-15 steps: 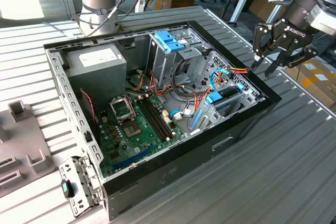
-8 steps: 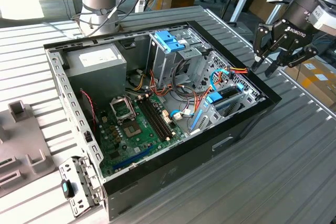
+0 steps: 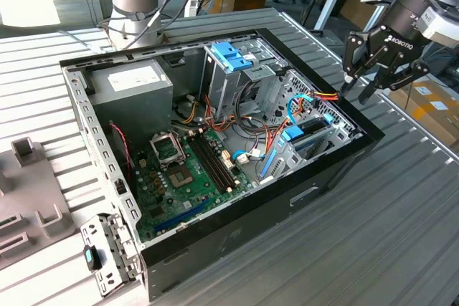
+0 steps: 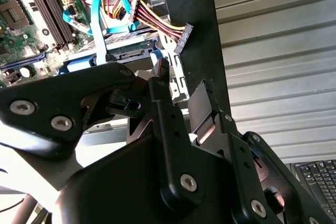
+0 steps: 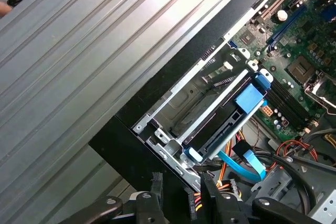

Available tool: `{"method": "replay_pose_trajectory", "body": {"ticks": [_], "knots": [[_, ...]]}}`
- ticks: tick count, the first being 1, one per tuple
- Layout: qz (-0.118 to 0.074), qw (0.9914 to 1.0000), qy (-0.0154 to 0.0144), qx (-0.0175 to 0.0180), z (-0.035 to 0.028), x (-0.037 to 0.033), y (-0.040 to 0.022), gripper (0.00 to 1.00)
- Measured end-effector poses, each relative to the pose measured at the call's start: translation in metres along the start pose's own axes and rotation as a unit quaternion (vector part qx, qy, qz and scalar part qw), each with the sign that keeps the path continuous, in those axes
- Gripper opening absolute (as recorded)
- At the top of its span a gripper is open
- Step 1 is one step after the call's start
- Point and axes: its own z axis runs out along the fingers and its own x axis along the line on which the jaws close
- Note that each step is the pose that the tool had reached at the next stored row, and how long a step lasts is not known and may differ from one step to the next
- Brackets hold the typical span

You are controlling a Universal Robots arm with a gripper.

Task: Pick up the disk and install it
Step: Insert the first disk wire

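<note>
— What crowds the disk in the exterior view?
— Red and orange cables (image 3: 276, 130) and the drive cage (image 3: 233, 77); the disk (image 3: 307, 136) sits in the computer case's (image 3: 237, 241) corner bay, and the pincer (image 3: 364, 85) hangs above, fingers spread, empty.
— And the first wrist view?
— Disk (image 5: 223, 116) lies parallel to the case wall — open ribbed bench (image 5: 79, 61) beyond.

**Materials and finishes in and around the opened computer case**

I see a table (image 3: 401, 206) of ribbed, matt grey metal. The computer case (image 3: 237, 234) has glossy black outer walls and bare galvanised sheet inside. The disk (image 5: 220, 121) shows dull metal with smooth blue plastic rails. The fingers (image 4: 163, 108) are matt black metal. The motherboard (image 3: 186, 177) is green laminate.
</note>
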Motion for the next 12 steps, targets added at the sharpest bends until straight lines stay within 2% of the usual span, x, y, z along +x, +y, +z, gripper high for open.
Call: {"method": "replay_pose_trajectory", "body": {"ticks": [12], "knots": [[0.0,1.0,-0.0002,0.0002,0.0055,-0.0006,-0.0015,0.42]]}}
